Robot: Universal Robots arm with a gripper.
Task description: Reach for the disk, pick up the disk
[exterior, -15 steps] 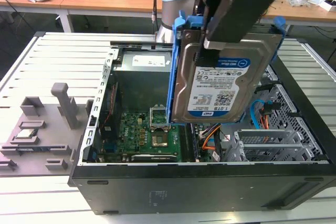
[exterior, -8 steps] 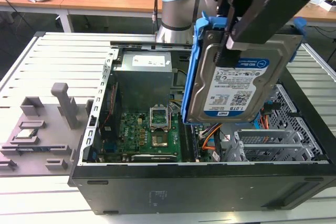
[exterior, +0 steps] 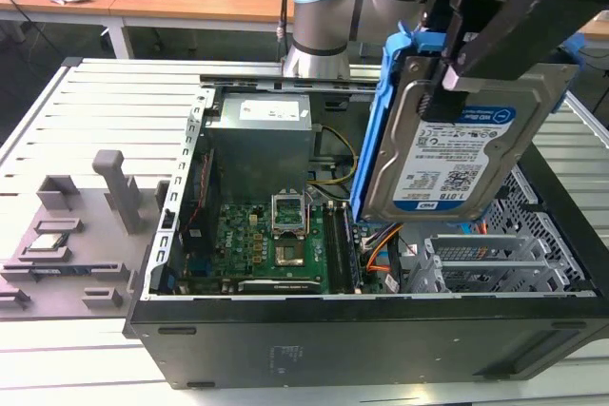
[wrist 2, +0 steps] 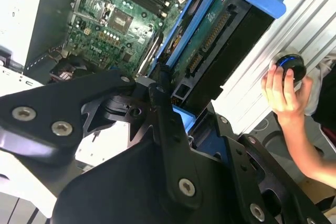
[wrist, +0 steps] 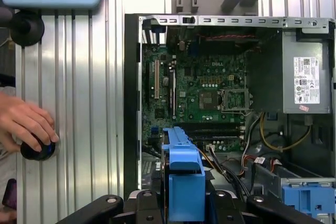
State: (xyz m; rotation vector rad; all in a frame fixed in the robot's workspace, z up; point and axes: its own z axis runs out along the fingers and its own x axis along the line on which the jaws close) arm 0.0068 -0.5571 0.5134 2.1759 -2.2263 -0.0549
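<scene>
The disk (exterior: 457,154) is a silver hard drive with a white-and-blue label and a blue bracket along its edges. It hangs tilted in the air above the open computer case (exterior: 381,339), on the exterior view's right. My gripper (exterior: 452,68) is shut on the disk's upper edge, its black fingers (exterior: 440,102) clamped across it. In the second wrist view the disk (wrist 2: 210,51) shows edge-on with its connector side, held between the black fingers (wrist 2: 163,114). In the first wrist view the disk's blue bracket (wrist: 185,182) rises between the gripper's black links.
The motherboard (exterior: 271,240) and grey power supply (exterior: 262,145) lie inside the case below the disk. A metal drive cage (exterior: 485,268) sits under it. A grey fixture with a small chip (exterior: 57,244) stands on the exterior view's left. A person's hand (wrist: 26,127) rests on a black knob on the slatted table.
</scene>
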